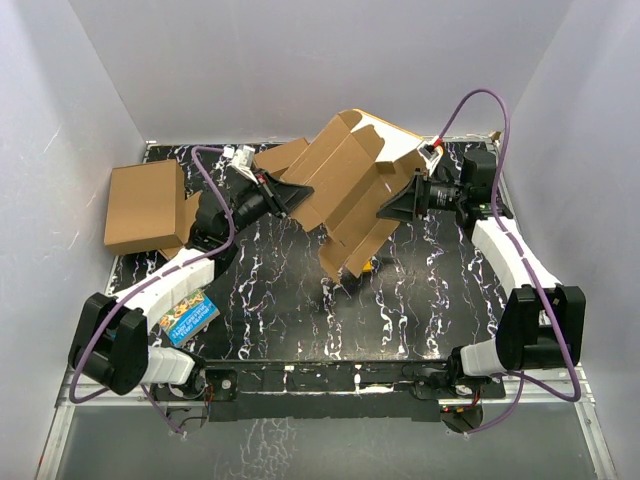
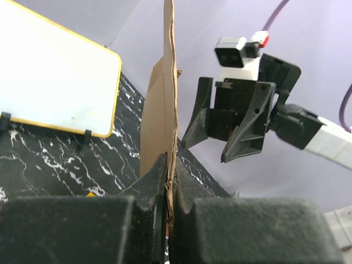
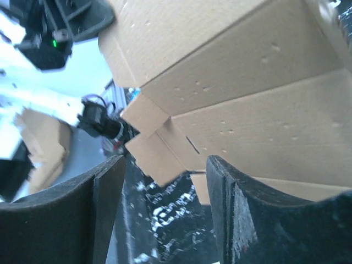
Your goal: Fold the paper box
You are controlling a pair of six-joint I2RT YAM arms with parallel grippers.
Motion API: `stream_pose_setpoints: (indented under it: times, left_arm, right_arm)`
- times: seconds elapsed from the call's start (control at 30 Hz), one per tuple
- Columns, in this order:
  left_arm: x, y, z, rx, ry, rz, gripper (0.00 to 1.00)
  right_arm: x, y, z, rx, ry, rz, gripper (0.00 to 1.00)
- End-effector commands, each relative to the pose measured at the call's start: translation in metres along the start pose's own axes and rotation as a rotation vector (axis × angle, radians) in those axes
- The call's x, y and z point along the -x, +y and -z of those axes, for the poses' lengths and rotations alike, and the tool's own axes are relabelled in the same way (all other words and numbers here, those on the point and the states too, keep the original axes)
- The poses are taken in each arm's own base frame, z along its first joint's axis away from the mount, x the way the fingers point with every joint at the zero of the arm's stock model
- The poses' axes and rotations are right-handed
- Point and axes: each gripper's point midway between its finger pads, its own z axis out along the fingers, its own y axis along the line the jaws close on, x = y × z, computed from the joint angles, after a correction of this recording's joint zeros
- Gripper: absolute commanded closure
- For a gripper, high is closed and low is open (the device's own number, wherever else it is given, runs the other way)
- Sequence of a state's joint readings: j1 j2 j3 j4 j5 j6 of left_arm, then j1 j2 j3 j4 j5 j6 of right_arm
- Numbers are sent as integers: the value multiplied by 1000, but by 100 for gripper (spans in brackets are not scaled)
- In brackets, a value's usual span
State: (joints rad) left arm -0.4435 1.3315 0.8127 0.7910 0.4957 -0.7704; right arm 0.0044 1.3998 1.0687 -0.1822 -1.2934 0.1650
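Counter (image 1: pixel 280 300): we see a black, white-veined surface carrying everything, with both arms bolted at its near edge.

Paper box (image 1: pixel 345 190): we find it as one unfolded brown cardboard piece, lifted over the middle of the counter and tilted. Its long axis runs from the back of the counter toward us. The flaps and tabbed end are up at the back and the low end is down near the counter. We cannot tell whether that low end touches. No panel is locked into a box shape, so we judge the fold barely begun.

Carton (image 1: pixel 145 205): we see a bigger closed brown one at the left edge, well apart from the work.

White board (image 2: pixel 55 77): we see it behind the cardboard at the back, with a yellow rim.

Left end effector (image 1: pixel 290 197): we see it pinched tight on the left edge of the cardboard. In its wrist view the sheet stands edge-on, straight up between the fingers (image 2: pixel 157 176).

Right end effector (image 1: pixel 395 210): we see it spread wide and holding nothing, just beside the right edge. The cardboard lies ahead of its fingers (image 3: pixel 104 192) and to its left. It is the free arm and the nearer one to that right flap, so we judge the next push or grip is its to make.

Packet (image 1: pixel 188 317): we see a small blue one beside the left arm.
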Motion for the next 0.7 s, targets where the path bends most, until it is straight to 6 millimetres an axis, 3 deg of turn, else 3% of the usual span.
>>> stream_pose_setpoints:
  times: [0.0,0.13,0.4,0.5,0.67]
  left_arm:
    - [41,-34,-10,-42,-199,-70,100]
    - [41,-44,-17,-36,-262,-80,100]
    - [33,-70,-33,-92,-295,-59,100]
    - [22,-68,-41,-102,-276,-28,100]
    - [20,-71,-40,-95,-289,-43,100]
  right_arm:
    - [59,25,-4,18,-183,-165,32]
    - [71,30,-11,56,-251,-269,28]
    - [79,21,-17,42,-297,-298,26]
    - [84,21,-17,41,-307,-294,26]
    - [76,-5,-18,-107,-278,-311,27]
